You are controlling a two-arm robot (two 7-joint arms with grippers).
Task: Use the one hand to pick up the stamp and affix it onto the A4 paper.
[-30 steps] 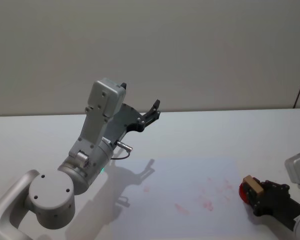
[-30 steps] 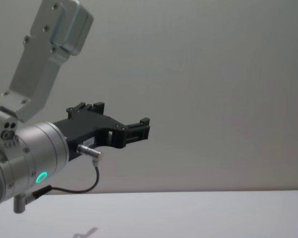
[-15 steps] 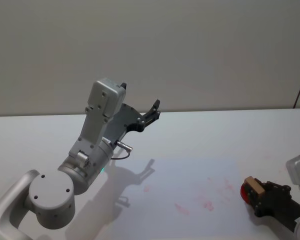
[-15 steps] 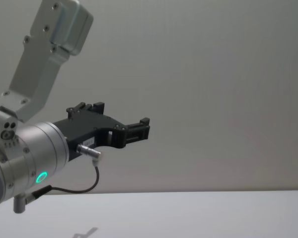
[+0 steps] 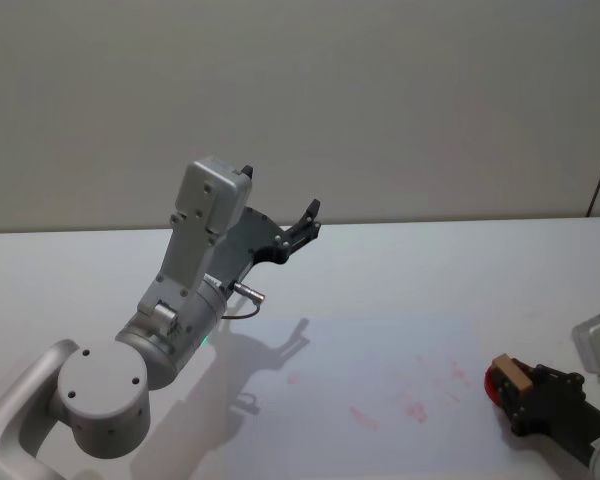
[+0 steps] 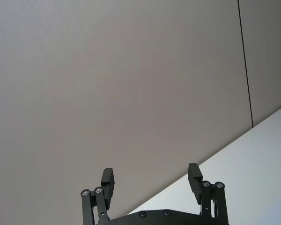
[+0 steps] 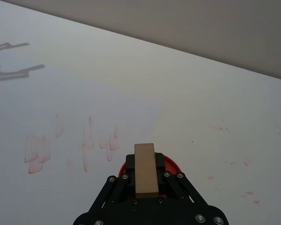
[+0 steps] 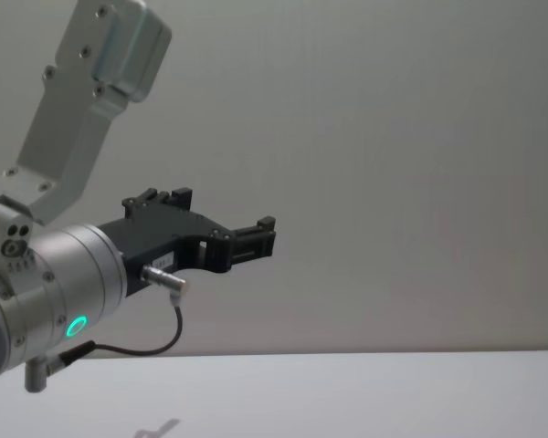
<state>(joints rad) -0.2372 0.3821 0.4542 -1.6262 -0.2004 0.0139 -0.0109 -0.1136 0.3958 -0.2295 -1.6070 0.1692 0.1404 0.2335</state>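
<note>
White tabletop (image 5: 430, 270) | right black end effector (image 5: 507, 388) grips tan wooden stamp (image 7: 145, 166), lower right, just off pale A4 paper (image 5: 380, 370) | risk: print misses sheet | left end effector (image 6: 151, 177) parked mid-frame, jaws spread

The stamp (image 5: 513, 377) — a tan wood block, red underneath — sits clamped in the right gripper (image 5: 507, 388), just beyond the right edge of the paper (image 5: 380, 350), which lies flat with faint red smears.
</note>
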